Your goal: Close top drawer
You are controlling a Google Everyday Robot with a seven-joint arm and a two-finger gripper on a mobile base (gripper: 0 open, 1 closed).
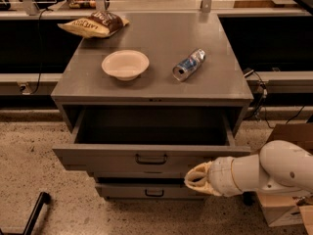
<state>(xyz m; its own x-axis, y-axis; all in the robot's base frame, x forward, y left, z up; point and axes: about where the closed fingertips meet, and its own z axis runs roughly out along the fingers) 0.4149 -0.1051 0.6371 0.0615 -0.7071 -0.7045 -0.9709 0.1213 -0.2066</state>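
The top drawer (151, 159) of the grey metal cabinet stands pulled out, its inside dark and empty, with a small black handle (151, 159) at the centre of its flat front. My gripper (195, 178) sits at the lower right of the drawer front, just below its bottom edge and right of the handle, at the end of a white arm (264, 170) coming in from the right. It covers part of the lower drawer (142, 191).
On the cabinet top (156, 82) lie a white bowl (125, 64), a crushed can (189, 65) and a chip bag (94, 24). A cardboard box (286, 204) stands at the right on the speckled floor. A black bar (33, 214) lies at the lower left.
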